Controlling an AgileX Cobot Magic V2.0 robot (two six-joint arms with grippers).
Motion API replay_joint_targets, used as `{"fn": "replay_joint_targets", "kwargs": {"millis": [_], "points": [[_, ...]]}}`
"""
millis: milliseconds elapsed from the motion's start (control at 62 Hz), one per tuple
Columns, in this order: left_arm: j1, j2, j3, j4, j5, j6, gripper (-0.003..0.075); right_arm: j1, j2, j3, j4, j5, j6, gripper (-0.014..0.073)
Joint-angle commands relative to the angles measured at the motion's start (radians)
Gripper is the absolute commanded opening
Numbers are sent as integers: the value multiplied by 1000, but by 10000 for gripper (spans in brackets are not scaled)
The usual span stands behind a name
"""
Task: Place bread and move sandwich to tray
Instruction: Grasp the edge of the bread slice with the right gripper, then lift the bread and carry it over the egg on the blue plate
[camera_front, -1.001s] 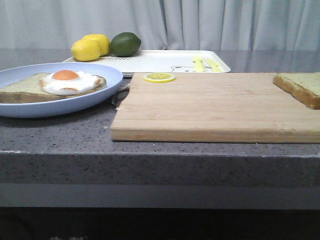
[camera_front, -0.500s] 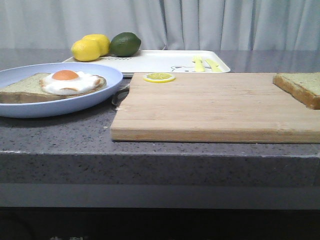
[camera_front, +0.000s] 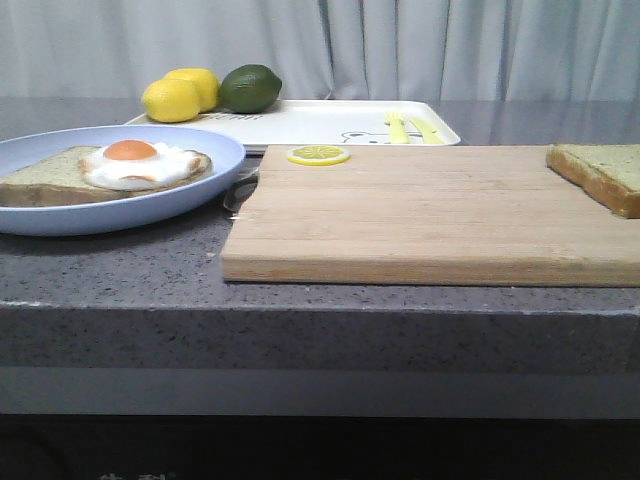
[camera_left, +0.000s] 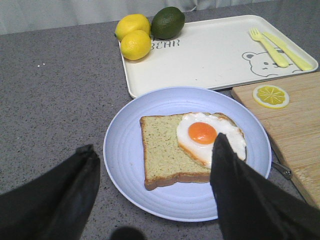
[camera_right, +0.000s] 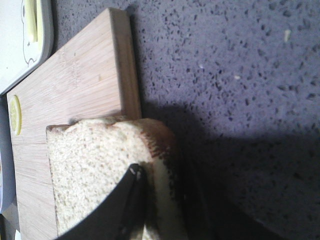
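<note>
The bread (camera_front: 605, 172) lies on the right end of the wooden cutting board (camera_front: 420, 210). In the right wrist view my right gripper (camera_right: 160, 176) is closing on the bread (camera_right: 90, 170) at its crust edge, with one finger on top and the other in shadow beside it. The egg-topped slice (camera_left: 165, 155) lies on the light-blue plate (camera_left: 125, 165), which also shows in the front view (camera_front: 60, 215) at the left. My left gripper (camera_left: 154, 145) hangs open above the plate, empty. The white bear tray (camera_front: 320, 125) stands behind. Neither gripper shows in the front view.
Two lemons (camera_front: 180, 93) and an avocado (camera_front: 250, 87) sit at the tray's left end, and a yellow fork and knife (camera_front: 410, 127) lie at its right. A lemon slice (camera_front: 318, 155) lies on the board's far left corner. A metal piece (camera_front: 240, 190) pokes out between plate and board.
</note>
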Motion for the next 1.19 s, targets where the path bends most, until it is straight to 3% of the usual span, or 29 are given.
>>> {"fn": "replay_joint_targets", "kwargs": {"millis": [0,145,323,678,952,1178], "points": [[-9,5,-35,3,-79,-1,472,1,-41,-23,49,149,-15,181],[-9,5,-35,3,-79,-1,472,1,-64,-23,65,149,-15,167],[-9,5,-35,3,-79,-1,472,1,-115,-23,73,149,-19,35],[-9,5,-35,3,-79,-1,472,51,-316,-23,252,149,-18,36],[-9,5,-35,3,-79,-1,472,353,-369,-21,493,121,-18,36],[-9,5,-35,3,-79,-1,472,707,-358,-18,658,-168,-18,36]]}}
